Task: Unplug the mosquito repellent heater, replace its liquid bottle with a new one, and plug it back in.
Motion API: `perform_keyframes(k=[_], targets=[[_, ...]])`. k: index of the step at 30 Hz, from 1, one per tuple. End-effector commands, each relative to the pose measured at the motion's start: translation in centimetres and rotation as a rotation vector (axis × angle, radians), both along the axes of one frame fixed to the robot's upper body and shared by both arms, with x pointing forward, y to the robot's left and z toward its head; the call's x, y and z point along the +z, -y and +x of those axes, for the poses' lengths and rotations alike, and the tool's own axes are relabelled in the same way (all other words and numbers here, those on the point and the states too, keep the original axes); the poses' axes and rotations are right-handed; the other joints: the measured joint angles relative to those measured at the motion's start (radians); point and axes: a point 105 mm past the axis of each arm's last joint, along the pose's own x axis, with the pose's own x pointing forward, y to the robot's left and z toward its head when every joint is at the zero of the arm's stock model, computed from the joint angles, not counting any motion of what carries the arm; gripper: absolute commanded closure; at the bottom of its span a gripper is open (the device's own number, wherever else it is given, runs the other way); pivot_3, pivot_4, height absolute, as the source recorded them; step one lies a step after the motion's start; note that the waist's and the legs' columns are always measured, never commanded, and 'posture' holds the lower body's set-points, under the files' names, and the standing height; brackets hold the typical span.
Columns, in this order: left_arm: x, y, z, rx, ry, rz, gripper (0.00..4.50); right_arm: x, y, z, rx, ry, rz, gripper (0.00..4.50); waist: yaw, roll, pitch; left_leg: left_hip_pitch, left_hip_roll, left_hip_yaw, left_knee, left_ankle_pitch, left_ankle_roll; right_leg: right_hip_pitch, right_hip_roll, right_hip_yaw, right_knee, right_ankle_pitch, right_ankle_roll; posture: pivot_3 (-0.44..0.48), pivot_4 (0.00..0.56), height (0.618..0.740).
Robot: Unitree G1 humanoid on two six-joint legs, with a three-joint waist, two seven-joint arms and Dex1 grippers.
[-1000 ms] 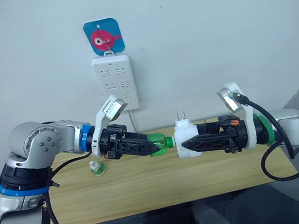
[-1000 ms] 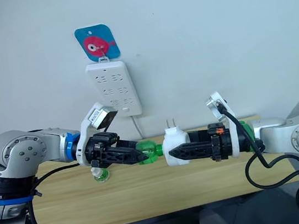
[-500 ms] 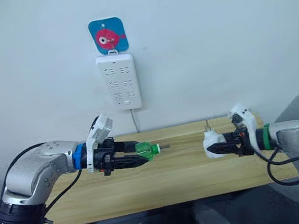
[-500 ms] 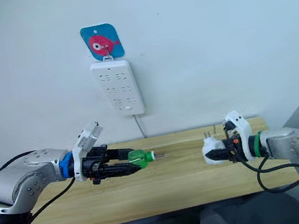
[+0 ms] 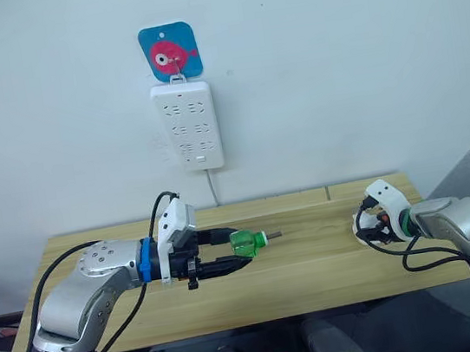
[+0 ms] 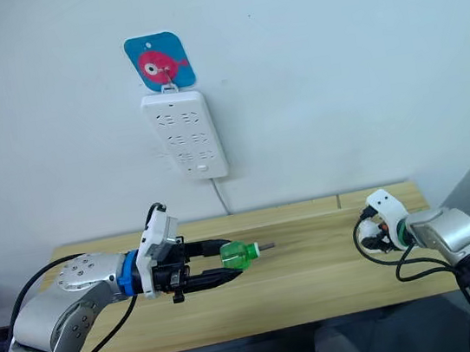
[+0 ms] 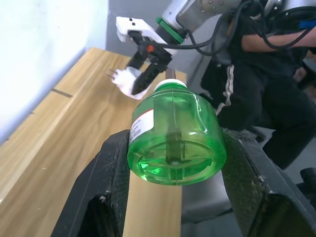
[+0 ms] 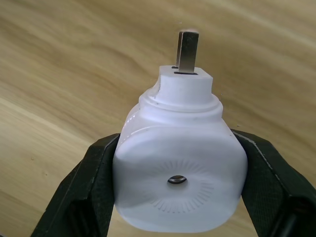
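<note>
Heater (image 8: 180, 170) sits clamped in the right gripper (image 8: 177, 197) over the table's (image 5: 318, 265) right end, green bottle (image 7: 173, 136) pinched by the left gripper (image 7: 173, 197) well apart, so a loose squeeze could drop either.

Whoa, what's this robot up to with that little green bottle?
It is swapping the liquid bottle of a plug-in mosquito repellent heater. The left claw is shut on the green bottle, held out sideways above the wooden table, its wick pointing toward the other arm. The right claw is shut on the white heater, unplugged, its metal prongs showing, low over the table's right end. Bottle and heater are well apart. The white power strip hangs on the wall behind.
</note>
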Motion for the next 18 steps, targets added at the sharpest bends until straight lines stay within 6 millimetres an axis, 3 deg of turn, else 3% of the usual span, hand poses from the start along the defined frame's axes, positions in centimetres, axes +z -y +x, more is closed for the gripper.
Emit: perform_keyframes(k=[1, 5, 10, 14, 18], targets=[[0.1, 0.8, -0.2, -0.016, 0.043, -0.010, 2.24, 0.8, 0.5, 1.2, -0.009, 0.040, -0.023, 1.13, 0.000, 0.000, 0.001, 0.000, 0.000, 0.000, 0.000, 0.000, 0.000, 0.000, 0.000, 0.000, 0.000, 0.000, 0.000, -0.128, 0.140, 0.724], [-0.6, 0.9, -0.3, -0.025, 0.065, 0.004, 2.24, 0.5, 0.7, 1.4, -0.033, 0.037, -0.033, 0.02, -0.001, 0.000, 0.001, 0.001, 0.000, 0.000, 0.000, 0.000, 0.000, 0.000, 0.000, 0.000, 0.001, 0.000, 0.000, -0.134, 0.139, 0.724], [-0.6, 1.4, 0.6, 0.021, 0.107, -0.034, 2.24, 1.7, 1.0, 1.8, -0.083, 0.088, 0.000, 0.00, -0.001, 0.000, 0.001, 0.001, 0.000, 0.000, 0.000, 0.000, 0.000, 0.001, 0.000, 0.000, 0.001, 0.000, 0.000, -0.147, 0.128, 0.724], [-0.4, 1.4, 1.6, 0.094, 0.150, -0.095, 2.24, 5.8, 0.0, 0.5, -0.052, 0.201, 0.119, 0.00, 0.002, 0.001, 0.001, 0.001, 0.000, -0.001, 0.000, 0.000, 0.000, 0.001, 0.000, -0.001, 0.001, 0.000, 0.000, -0.155, 0.118, 0.724], [0.2, 2.0, 2.5, 0.206, 0.211, -0.220, 2.24, 10.7, -5.4, -3.2, 0.129, 0.322, 0.440, 0.00, 0.002, 0.001, 0.000, 0.001, 0.000, -0.002, -0.001, 0.000, 0.000, 0.001, 0.000, -0.002, 0.001, 0.000, 0.000, -0.190, 0.113, 0.724]])
